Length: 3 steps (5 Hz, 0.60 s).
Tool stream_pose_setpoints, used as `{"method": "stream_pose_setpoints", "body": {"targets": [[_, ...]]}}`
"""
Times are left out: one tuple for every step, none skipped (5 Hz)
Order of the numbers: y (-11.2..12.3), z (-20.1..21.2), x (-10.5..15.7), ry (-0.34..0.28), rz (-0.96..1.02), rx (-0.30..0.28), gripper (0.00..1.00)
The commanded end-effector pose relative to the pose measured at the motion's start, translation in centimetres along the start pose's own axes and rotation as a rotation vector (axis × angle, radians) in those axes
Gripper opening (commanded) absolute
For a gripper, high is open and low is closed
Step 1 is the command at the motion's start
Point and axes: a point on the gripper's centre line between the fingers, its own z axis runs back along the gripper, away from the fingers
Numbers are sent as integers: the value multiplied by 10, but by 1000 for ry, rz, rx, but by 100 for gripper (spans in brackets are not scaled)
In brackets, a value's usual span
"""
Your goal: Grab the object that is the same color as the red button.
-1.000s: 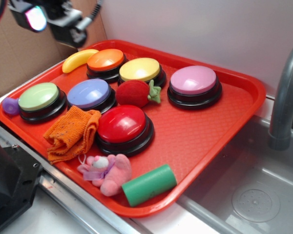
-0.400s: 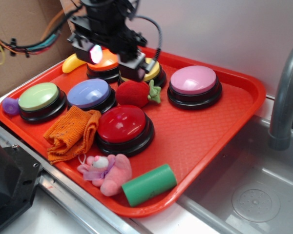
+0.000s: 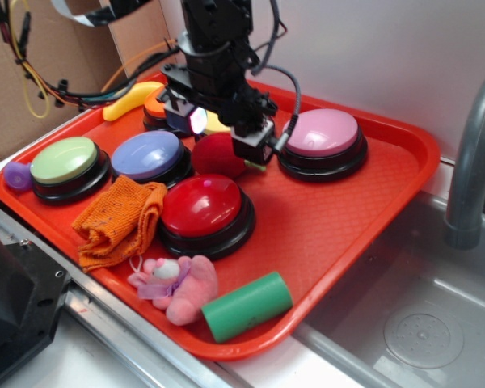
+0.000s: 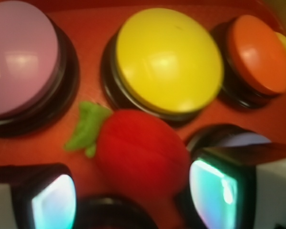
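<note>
The small fuzzy red plush strawberry [image 3: 219, 154] with green fabric leaves lies on the red plastic tray [image 3: 347, 210], hemmed in by buttons: the large glossy red dome button on a round black base [image 3: 203, 207] sits just in front of it, the blue dome button [image 3: 148, 155] to its left, the yellow dome button [image 4: 168, 59] behind it and the pink dome button [image 3: 322, 134] to its right. In the wrist view the strawberry [image 4: 140, 149] rests close against the yellow button's black base, its leaves [image 4: 87, 128] pointing toward the pink button [image 4: 21, 57], with the orange dome button [image 4: 258, 53] further off at the right.

The black gripper [image 3: 225, 139] hangs directly over the strawberry, and the arm hides most of the yellow and orange buttons in the exterior view. Its two finger pads [image 4: 214, 188] stand spread wide, one on each side of the strawberry, not pressing it.

Elsewhere on the tray are a green dome button [image 3: 64, 160], a crumpled orange knitted cloth [image 3: 119, 218], a pink plush toy [image 3: 178, 286], a green cylinder [image 3: 246, 305], a yellow plastic banana [image 3: 129, 99] and a small purple object [image 3: 17, 175] at the tray's left edge. A grey faucet [image 3: 475, 153] rises over the metal sink [image 3: 420, 315] to the right.
</note>
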Motion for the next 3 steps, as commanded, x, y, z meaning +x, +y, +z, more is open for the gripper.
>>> {"method": "stream_pose_setpoints", "body": {"targets": [[3, -9, 15, -4, 23, -1, 100], [6, -11, 16, 6, 41, 17, 100], [5, -11, 16, 15, 72, 50, 92]]}}
